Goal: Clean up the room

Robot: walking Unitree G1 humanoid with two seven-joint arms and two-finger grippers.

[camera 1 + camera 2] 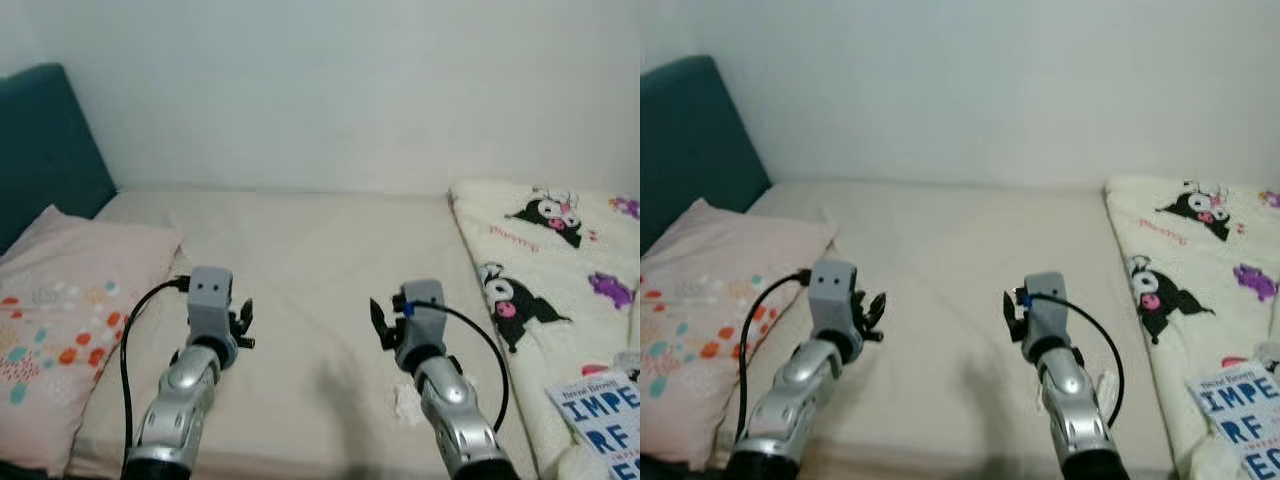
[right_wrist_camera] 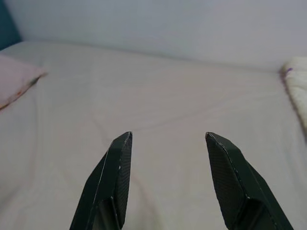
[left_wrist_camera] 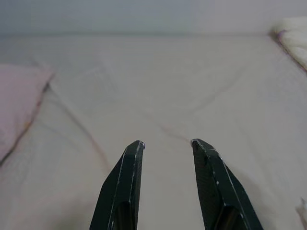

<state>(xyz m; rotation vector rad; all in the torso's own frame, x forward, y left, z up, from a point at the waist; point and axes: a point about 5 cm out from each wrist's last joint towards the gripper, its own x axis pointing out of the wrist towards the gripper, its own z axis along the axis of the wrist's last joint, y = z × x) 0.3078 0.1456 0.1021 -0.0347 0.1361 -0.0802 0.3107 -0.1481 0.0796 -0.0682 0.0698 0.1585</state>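
A bed (image 1: 300,260) with a cream sheet meets a pale wall (image 1: 350,90). At its left lie a pink patterned pillow (image 1: 70,320) and a teal headboard (image 1: 40,150). At its right lie a cartoon-print blanket (image 1: 540,270) and a printed booklet (image 1: 605,405). The left gripper (image 3: 165,143) and right gripper (image 2: 168,136) hover over the bare sheet, fingers parted, holding nothing.

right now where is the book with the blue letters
In the left eye view the book lies at the lower right on the cartoon-print blanket, right of the right gripper.
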